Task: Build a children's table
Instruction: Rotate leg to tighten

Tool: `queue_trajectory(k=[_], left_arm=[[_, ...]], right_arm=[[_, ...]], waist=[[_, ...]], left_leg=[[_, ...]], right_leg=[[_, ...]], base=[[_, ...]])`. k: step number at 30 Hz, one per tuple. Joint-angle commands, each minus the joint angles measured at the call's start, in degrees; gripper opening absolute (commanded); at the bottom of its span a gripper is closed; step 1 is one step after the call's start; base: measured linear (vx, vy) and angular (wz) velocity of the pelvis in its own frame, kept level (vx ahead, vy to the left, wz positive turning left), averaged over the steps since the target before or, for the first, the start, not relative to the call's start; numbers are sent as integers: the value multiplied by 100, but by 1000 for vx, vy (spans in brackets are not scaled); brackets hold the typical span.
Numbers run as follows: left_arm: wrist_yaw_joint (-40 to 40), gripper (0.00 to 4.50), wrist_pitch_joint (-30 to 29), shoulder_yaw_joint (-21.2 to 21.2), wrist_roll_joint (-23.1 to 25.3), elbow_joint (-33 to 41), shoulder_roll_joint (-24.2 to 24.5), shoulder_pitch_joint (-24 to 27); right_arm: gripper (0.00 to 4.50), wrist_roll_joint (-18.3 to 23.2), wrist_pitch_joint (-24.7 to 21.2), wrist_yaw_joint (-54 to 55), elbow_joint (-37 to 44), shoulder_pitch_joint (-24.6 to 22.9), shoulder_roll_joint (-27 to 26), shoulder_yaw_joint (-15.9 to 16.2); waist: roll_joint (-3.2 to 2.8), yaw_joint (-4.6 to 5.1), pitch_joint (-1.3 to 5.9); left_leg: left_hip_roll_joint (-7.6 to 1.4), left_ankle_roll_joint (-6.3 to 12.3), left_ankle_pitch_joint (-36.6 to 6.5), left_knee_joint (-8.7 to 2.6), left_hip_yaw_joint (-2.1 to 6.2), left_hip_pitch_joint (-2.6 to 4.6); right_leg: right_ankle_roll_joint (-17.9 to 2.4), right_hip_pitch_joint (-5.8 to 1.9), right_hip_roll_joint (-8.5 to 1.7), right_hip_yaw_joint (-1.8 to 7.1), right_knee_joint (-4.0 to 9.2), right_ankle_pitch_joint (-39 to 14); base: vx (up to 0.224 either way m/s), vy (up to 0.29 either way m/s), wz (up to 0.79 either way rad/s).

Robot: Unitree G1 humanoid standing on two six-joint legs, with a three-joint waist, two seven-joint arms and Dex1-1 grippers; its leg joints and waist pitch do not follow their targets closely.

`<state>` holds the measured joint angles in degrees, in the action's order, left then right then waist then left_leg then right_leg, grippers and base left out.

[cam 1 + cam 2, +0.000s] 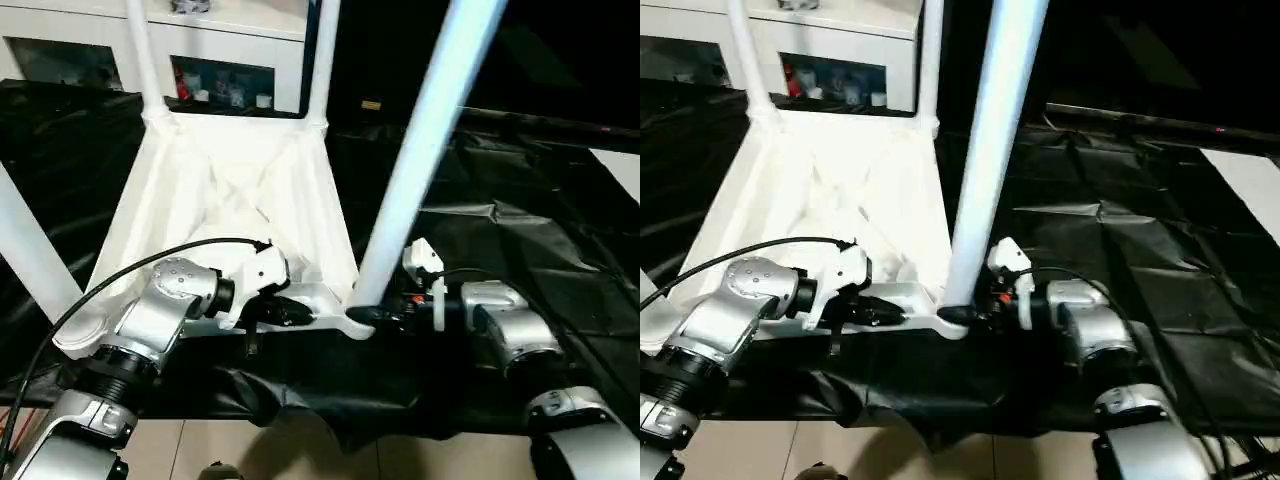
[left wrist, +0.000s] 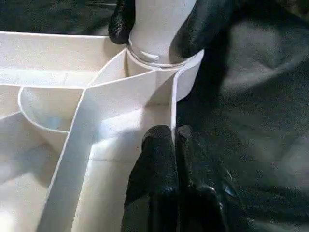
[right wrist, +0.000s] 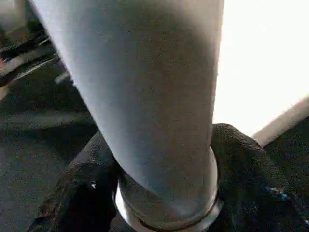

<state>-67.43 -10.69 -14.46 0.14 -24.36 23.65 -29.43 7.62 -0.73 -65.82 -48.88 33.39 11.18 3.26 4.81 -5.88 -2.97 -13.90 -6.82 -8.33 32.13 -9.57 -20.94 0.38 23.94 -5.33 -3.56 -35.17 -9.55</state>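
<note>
The children's table lies upside down on black sheeting, its white ribbed top (image 1: 230,170) facing up. Legs stand in the far left (image 1: 142,50), far right (image 1: 322,60) and near left (image 1: 30,250) corners. A fourth leg (image 1: 420,150) rises, leaning right, from the near right corner socket (image 2: 159,60). My right gripper (image 3: 164,193) is shut on this leg's base just above the socket, one black finger (image 2: 120,21) on each side. My left gripper (image 2: 173,133) is shut on the top's thin rim wall (image 2: 174,96) a little left of that socket.
A white cabinet with glass doors (image 1: 230,40) stands behind the table. Crumpled black sheeting (image 1: 520,230) spreads to the right and front. Tan floor (image 1: 300,450) runs along the near edge. A black cable (image 1: 150,260) arcs over my left forearm.
</note>
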Motion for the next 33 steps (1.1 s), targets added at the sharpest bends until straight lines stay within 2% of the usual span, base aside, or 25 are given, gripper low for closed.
queue_trajectory(k=[1,2,3,4,5,6,7,8,9,12,13,14,16,19,20,22,23,25,26,27,30,33], left_arm=[[555,0,-91,104,-56,211,-363,-164],[629,0,-147,114,-49,264,-397,-146],[769,0,-227,120,-22,349,-469,-113],[890,0,-312,112,9,434,-538,-79],[1108,0,-472,88,74,587,-669,-19],[1108,0,-472,88,74,587,-669,-19],[1172,0,-522,79,94,630,-709,1],[1271,0,-611,58,126,719,-783,33],[1333,0,-668,43,146,777,-831,55],[1464,0,-873,-74,104,1072,-998,185],[1468,0,-889,-99,104,1105,-1011,204],[1468,0,-894,-121,110,1124,-1017,218],[1390,0,-841,-188,151,1069,-934,199],[1242,0,-854,-206,179,1047,-809,163],[1188,0,-840,-199,184,1020,-760,144],[1078,0,-818,-201,181,962,-682,111],[1003,0,-806,-212,177,940,-619,95],[846,0,-798,-208,156,863,-482,47],[784,0,-759,-208,155,811,-430,23],[746,0,-732,-212,157,782,-399,9],[621,0,-659,-178,144,642,-310,-54],[480,0,-492,-118,151,373,-207,-152]], right_arm=[[252,-84,25,775,-320,69,-400,81],[251,-97,63,1080,-409,109,-471,5],[251,-69,58,1605,-578,187,-599,-143],[251,-42,72,2086,-713,248,-719,-274],[250,71,13,2758,-911,347,-924,-502],[250,71,13,2758,-911,347,-924,-502],[250,114,-10,2875,-942,364,-978,-559],[250,132,13,3049,-962,384,-1074,-599],[250,135,38,3159,-972,396,-1135,-618],[250,29,333,3271,-979,407,-1325,-593],[285,34,373,3237,-984,416,-1350,-597],[320,46,399,3201,-993,425,-1367,-605],[323,125,281,2859,-998,458,-1346,-596],[354,-5,298,2506,-918,451,-1186,-382],[363,-103,340,2273,-866,428,-1076,-240],[363,-153,332,1764,-750,374,-911,-65],[363,-168,345,1394,-662,326,-800,41],[363,-190,388,486,-416,180,-526,278],[363,-191,381,180,-322,128,-429,361],[363,-191,373,5,-266,98,-372,409],[363,-197,277,-568,-98,3,-162,602],[363,-203,113,-1215,67,-83,75,827]], waist=[[-78,37,335],[-94,57,327],[-74,115,330],[-83,133,328],[-106,206,321],[-102,242,316],[-102,258,330],[-100,266,331],[-102,274,321],[-92,283,330],[-79,295,336],[-84,292,342],[-87,291,347],[-106,237,355],[-98,232,359],[-101,193,369],[-92,187,385],[-90,167,388],[-96,122,391],[-80,110,385],[-80,61,367],[-46,35,344]], left_leg=[[85,-176,-2296,-380,-54,62],[86,-202,-2332,-391,-45,58],[97,-212,-2376,-390,-27,33],[93,-221,-2401,-397,-19,27],[96,-282,-2534,-406,7,25],[98,-290,-2587,-407,14,22],[108,-254,-2646,-383,17,53],[104,-203,-2652,-371,4,74],[104,-179,-2671,-374,0,74],[103,-138,-2604,-376,-8,48],[99,-116,-2521,-383,-10,21],[95,-92,-2454,-379,-22,31],[98,-42,-2380,-376,-38,30],[82,-1,-2213,-363,-65,53],[87,12,-2138,-360,-71,39],[87,41,-1914,-351,-90,41],[90,72,-1758,-347,-87,13],[90,125,-1626,-338,-90,9],[87,185,-1556,-320,-99,29],[86,210,-1539,-319,-111,26],[84,175,-1675,-337,-112,53],[78,142,-1993,-338,-124,88]], right_leg=[[-828,-211,-205,132,515,-2672],[-802,-209,-203,123,525,-2743],[-724,-232,-197,100,536,-2851],[-706,-231,-203,96,536,-2911],[-672,-215,-202,79,551,-3024],[-657,-212,-203,71,563,-3077],[-622,-198,-207,63,598,-3142],[-673,-169,-199,84,604,-2986],[-703,-157,-187,88,603,-2924],[-755,-182,-184,93,575,-2753],[-793,-201,-173,97,547,-2587],[-841,-192,-165,108,539,-2422],[-924,-201,-147,121,515,-2173],[-1063,-200,-145,144,480,-1813],[-1088,-217,-142,148,468,-1716],[-1152,-237,-141,156,438,-1435],[-1190,-279,-137,153,408,-1237],[-1227,-298,-127,146,385,-1028],[-1260,-300,-120,147,376,-874],[-1280,-300,-120,155,373,-816],[-1308,-285,-134,152,389,-1062],[-1178,-251,-143,164,453,-1603]], base=[[0,0,0],[0,0,0],[0,0,0],[0,0,0],[0,0,0],[0,0,0],[0,0,0],[0,0,0],[0,0,0],[0,0,0],[0,0,0],[0,0,0],[0,0,0],[0,0,0],[0,0,0],[0,0,0],[0,0,0],[0,0,0],[0,0,0],[0,0,0],[0,0,0],[0,0,0]])
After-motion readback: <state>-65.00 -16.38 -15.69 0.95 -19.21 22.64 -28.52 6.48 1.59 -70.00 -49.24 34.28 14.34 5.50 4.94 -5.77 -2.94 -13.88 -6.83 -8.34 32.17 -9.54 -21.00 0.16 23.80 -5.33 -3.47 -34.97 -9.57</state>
